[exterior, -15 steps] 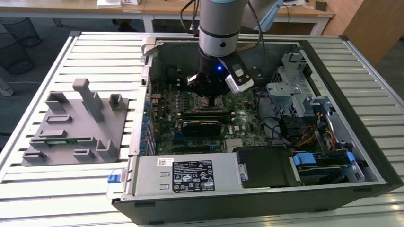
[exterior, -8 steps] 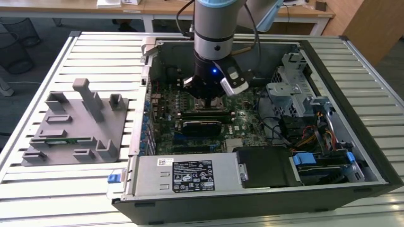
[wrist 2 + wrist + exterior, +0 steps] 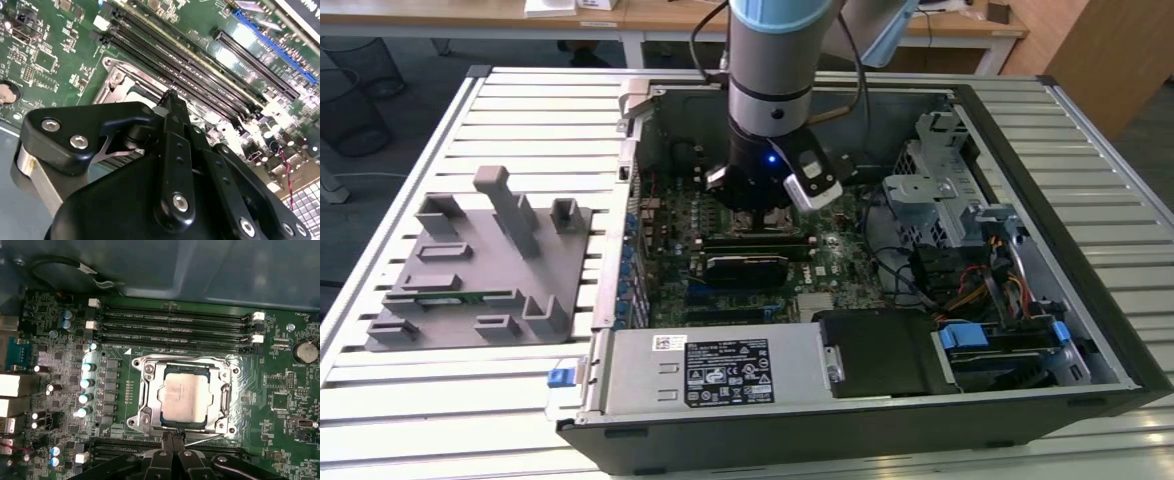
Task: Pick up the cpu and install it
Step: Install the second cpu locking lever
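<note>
The pincer (image 3: 172, 447) hangs low inside the open computer case (image 3: 1067, 150), just beside the near edge of the socket frame (image 3: 145, 390); in the first wrist view its two fingertips meet with no gap and nothing shows between them, so it appears closed and empty. Just past those tips the cpu (image 3: 182, 397) lies flat in the socket on the motherboard (image 3: 280, 390), silvery lid up, apart from the fingers. Judged from this, the pick and the placing look done: the chip seems seated squarely within the frame, whose retaining plate appears already down over the chip's edges. The chip is nearly square, with no real long axis; its edges run parallel to the memory slots (image 3: 175, 327) beside the socket. Further out, in the exterior view, a grey parts fixture (image 3: 480, 270) sits on the slatted bench (image 3: 400, 400) at the exterior view's left.
</note>
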`<act>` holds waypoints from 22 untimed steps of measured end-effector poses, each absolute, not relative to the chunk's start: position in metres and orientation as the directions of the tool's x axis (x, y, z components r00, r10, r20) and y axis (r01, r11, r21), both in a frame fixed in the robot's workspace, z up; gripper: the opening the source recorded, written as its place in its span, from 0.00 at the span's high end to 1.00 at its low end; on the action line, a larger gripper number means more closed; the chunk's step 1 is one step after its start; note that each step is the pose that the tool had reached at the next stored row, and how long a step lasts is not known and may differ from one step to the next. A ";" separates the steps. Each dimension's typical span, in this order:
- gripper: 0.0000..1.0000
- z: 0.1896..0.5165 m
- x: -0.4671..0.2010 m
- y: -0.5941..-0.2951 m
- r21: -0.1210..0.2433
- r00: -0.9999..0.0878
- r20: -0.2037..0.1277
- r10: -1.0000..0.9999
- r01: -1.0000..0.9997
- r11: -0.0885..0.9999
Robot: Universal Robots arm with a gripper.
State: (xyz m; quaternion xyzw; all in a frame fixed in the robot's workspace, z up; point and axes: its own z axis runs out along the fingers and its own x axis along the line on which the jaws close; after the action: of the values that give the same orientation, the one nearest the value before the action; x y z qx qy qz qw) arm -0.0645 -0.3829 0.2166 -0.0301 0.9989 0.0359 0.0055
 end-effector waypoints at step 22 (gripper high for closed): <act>0.89 0.200 -0.094 -0.395 0.115 -0.998 -0.016 -0.059 -0.061 0.991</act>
State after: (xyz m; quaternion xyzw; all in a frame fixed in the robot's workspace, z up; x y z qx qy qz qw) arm -0.0939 -0.3946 0.1997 -0.0300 0.9978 0.0580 0.0061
